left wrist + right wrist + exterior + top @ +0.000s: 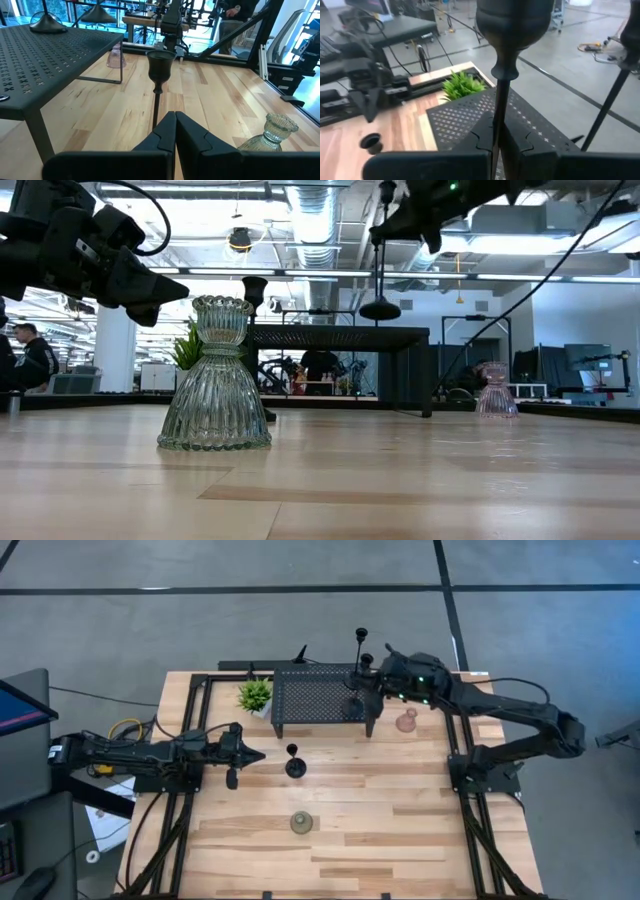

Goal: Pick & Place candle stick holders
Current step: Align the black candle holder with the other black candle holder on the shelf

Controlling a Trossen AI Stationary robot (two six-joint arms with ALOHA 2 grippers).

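My right gripper is shut on a black candle stick holder over the far right part of the black perforated stand. A taller black holder stands on the stand's far edge beside it. A third black holder stands by its base on the table, just past my left gripper, which is shut and empty. The pinkish glass holder stands right of the stand. The olive-green holder stands nearer the table's near edge. My right gripper pinches the black holder's thin stem between its two fingers, below the cup. The fingers come from the table's right and lie across the stem. The holder stays upright, and its round base hangs just above the stand's top.
A small green potted plant stands at the stand's left end. Bare wooden table lies in front of the stand and to the right of the olive-green holder. Dark frame rails run along the table's left and right sides. People show in the room behind.
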